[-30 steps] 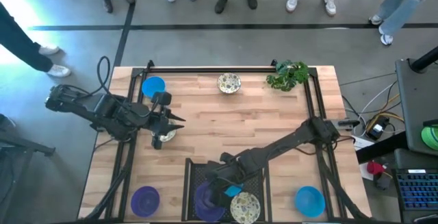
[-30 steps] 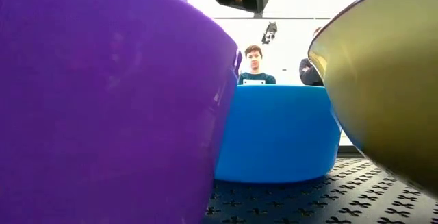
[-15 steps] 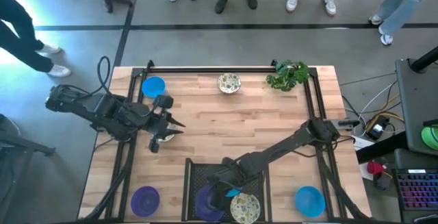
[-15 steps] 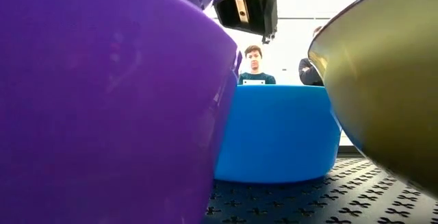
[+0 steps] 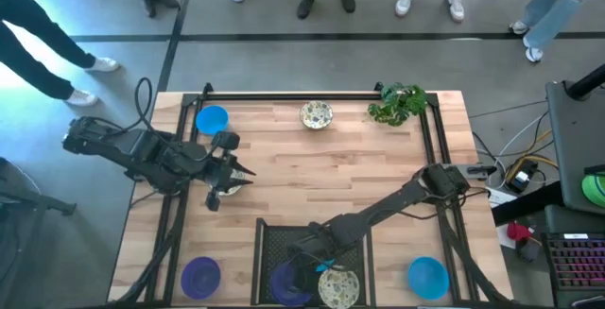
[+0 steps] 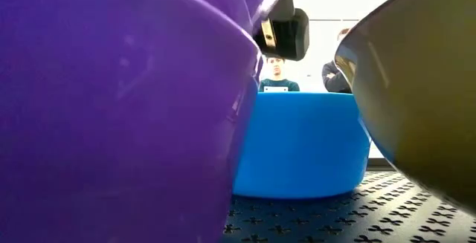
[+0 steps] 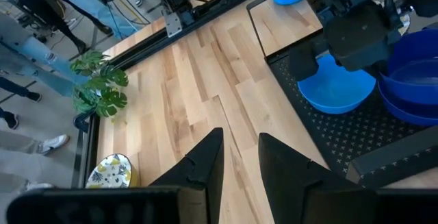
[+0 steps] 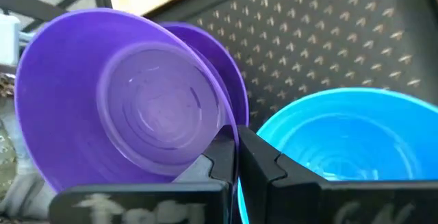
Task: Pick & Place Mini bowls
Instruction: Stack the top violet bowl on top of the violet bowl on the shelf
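Note:
My right gripper (image 5: 310, 269) reaches into the black mesh tray (image 5: 269, 238) at the table's near edge, shut on a purple mini bowl (image 8: 137, 101). A second purple bowl (image 8: 222, 59) lies right behind it. A blue bowl (image 8: 342, 142) and a speckled cream bowl (image 5: 338, 288) sit in the tray beside them. My left gripper (image 5: 238, 175) hovers open at the table's left, over another speckled bowl (image 5: 227, 190). My right gripper pinches the purple bowl's rim (image 8: 229, 133) between its two shut fingers, slanting down from the far right. The bowl is tilted, its hollow toward the wrist camera, over the second purple bowl. Whether the two bowls touch, I cannot tell.
Loose bowls stand on the wooden table: blue (image 5: 212, 118) and speckled (image 5: 317, 114) at the far edge, purple (image 5: 200, 274) and blue (image 5: 427, 276) at the near corners. A leafy plant (image 5: 397, 103) stands far right. People stand beyond the far edge.
My right gripper has sunk toward the tray with the purple bowl still in its shut fingers, shifting a little toward the near edge.

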